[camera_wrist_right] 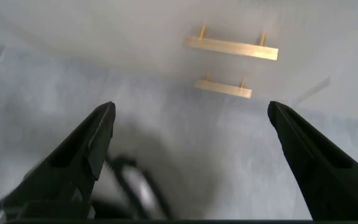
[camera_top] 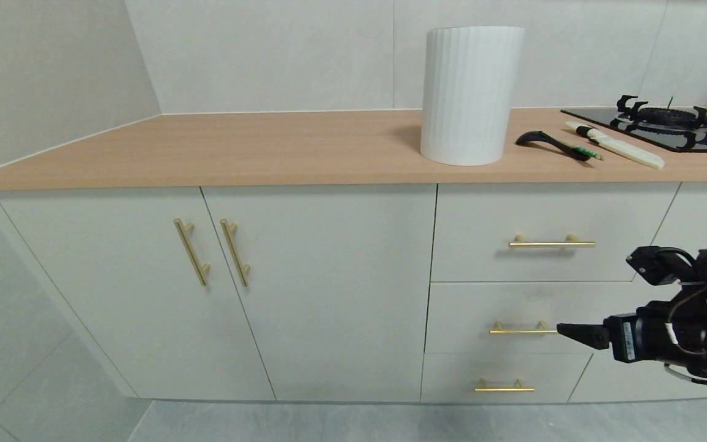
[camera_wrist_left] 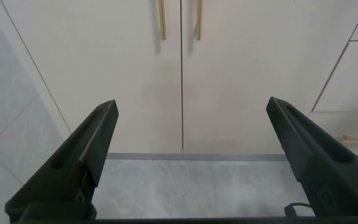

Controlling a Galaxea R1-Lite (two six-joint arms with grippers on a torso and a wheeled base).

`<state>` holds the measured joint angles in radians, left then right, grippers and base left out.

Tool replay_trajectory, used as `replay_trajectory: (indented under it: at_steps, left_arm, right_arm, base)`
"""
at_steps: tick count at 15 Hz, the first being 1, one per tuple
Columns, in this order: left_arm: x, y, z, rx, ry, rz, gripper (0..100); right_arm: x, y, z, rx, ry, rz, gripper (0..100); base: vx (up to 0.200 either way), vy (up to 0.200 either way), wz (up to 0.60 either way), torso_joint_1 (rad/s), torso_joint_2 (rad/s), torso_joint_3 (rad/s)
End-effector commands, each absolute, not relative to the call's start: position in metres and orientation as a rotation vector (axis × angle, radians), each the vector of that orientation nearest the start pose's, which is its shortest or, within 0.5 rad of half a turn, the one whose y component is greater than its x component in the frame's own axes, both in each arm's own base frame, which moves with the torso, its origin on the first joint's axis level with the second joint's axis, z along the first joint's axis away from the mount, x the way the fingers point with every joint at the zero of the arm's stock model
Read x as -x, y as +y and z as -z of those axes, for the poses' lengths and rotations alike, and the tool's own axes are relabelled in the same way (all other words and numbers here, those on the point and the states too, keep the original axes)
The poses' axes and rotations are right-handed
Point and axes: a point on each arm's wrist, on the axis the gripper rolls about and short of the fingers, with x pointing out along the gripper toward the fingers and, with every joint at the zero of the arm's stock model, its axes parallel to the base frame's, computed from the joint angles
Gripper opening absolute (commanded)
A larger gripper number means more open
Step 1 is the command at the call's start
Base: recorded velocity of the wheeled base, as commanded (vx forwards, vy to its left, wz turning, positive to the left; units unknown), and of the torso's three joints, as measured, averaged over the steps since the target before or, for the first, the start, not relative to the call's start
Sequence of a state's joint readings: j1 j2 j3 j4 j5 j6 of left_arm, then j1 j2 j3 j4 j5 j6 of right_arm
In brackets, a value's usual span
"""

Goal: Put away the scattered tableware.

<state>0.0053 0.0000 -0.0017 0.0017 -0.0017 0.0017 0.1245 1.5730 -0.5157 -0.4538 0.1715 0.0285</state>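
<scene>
In the head view, the right arm lay level, low and to the right of the tall white ribbed cylindrical container (camera_top: 467, 95). Its black right end effector (camera_top: 576, 335) pointed at the middle one of three horizontal gold bar drawer handles (camera_top: 522, 331), the tip just beside that handle's end. The container stood upright on the wooden bench (camera_top: 267, 147).

Three pieces of tableware lay on the bench just right of the container, close together:
- one black plastic spoon (camera_top: 544, 142), nearest the container;
- one thin stick with green bands (camera_top: 585, 151);
- one long cream utensil with a dark band (camera_top: 618, 147), farthest from it.

One black glass hob (camera_top: 691, 136) sat beyond them. Below and left of the container, two pale cabinet doors (camera_top: 145, 288) carried two upright gold bar handles (camera_top: 191, 252), one each.

In the left wrist view, the left end effector (camera_wrist_left: 191, 146) faced the seam between those two doors. It was low above the grey tiled floor (camera_wrist_left: 197, 186), and its two black fingers were spread wide with nothing between them.

In the right wrist view, the right end effector's two fingers were likewise spread wide and held nothing. Two of the drawer handles and the floor lay ahead of them.
</scene>
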Motion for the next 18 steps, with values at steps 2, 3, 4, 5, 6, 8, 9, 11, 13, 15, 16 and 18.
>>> replay_trajectory:
  at_steps: [2, 3, 4, 5, 6, 8, 9, 11, 13, 15, 16, 18]
  left_arm:
    - [0.023, 0.0, -0.076, -0.002, 0.002, -0.005, 100]
    - [0.023, 0.0, -0.076, -0.002, 0.002, -0.003, 100]
    - [0.023, 0.0, -0.076, -0.002, 0.0, -0.005, 100]
    - [0.023, 0.0, -0.076, -0.002, 0.002, -0.003, 100]
    - [0.023, 0.0, -0.076, -0.002, 0.002, -0.005, 100]
    - [0.023, 0.0, -0.076, -0.002, 0.002, -0.003, 100]
    - [0.023, 0.0, -0.076, -0.002, 0.002, -0.003, 100]
    - [0.023, 0.0, -0.076, -0.002, 0.002, -0.003, 100]
    - [0.023, 0.0, -0.076, -0.002, 0.002, -0.005, 100]
    - [0.023, 0.0, -0.076, -0.002, 0.002, -0.003, 100]
    - [0.023, 0.0, -0.076, -0.002, 0.002, -0.005, 100]
    - [0.023, 0.0, -0.076, -0.002, 0.002, -0.003, 100]
  right_arm:
    - [-0.281, 0.035, -0.076, -0.031, 0.701, -0.216, 100]
    - [-0.289, 0.036, -0.059, -0.024, 0.73, -0.196, 100]
    - [-0.296, 0.036, -0.042, -0.02, 0.736, -0.184, 100]
    - [-0.303, 0.037, -0.032, -0.025, 0.699, -0.176, 100]
    - [-0.305, 0.037, -0.024, -0.027, 0.673, -0.176, 100]
    - [-0.314, 0.038, -0.007, -0.038, 0.574, -0.146, 100]
    - [-0.318, 0.038, 0.001, -0.044, 0.566, -0.122, 100]
    - [-0.331, 0.039, 0.021, -0.042, 0.585, -0.105, 100]
    - [-0.341, 0.037, 0.029, -0.047, 0.581, -0.096, 100]
    - [-0.351, 0.036, 0.034, -0.065, 0.551, -0.068, 100]
    - [-0.355, 0.035, 0.036, -0.071, 0.531, -0.043, 100]
    - [-0.36, 0.035, 0.039, -0.077, 0.497, -0.016, 100]
  base:
    - [0.0, 0.0, 0.0, 0.0, 0.0, 0.0]
    - [0.0, 0.0, 0.0, 0.0, 0.0, 0.0]
    - [0.0, 0.0, 0.0, 0.0, 0.0, 0.0]
    - [0.0, 0.0, 0.0, 0.0, 0.0, 0.0]
    - [0.0, 0.0, 0.0, 0.0, 0.0, 0.0]
    - [0.0, 0.0, 0.0, 0.0, 0.0, 0.0]
    - [0.0, 0.0, 0.0, 0.0, 0.0, 0.0]
    - [0.0, 0.0, 0.0, 0.0, 0.0, 0.0]
    - [0.0, 0.0, 0.0, 0.0, 0.0, 0.0]
    - [0.0, 0.0, 0.0, 0.0, 0.0, 0.0]
    - [0.0, 0.0, 0.0, 0.0, 0.0, 0.0]
    - [0.0, 0.0, 0.0, 0.0, 0.0, 0.0]
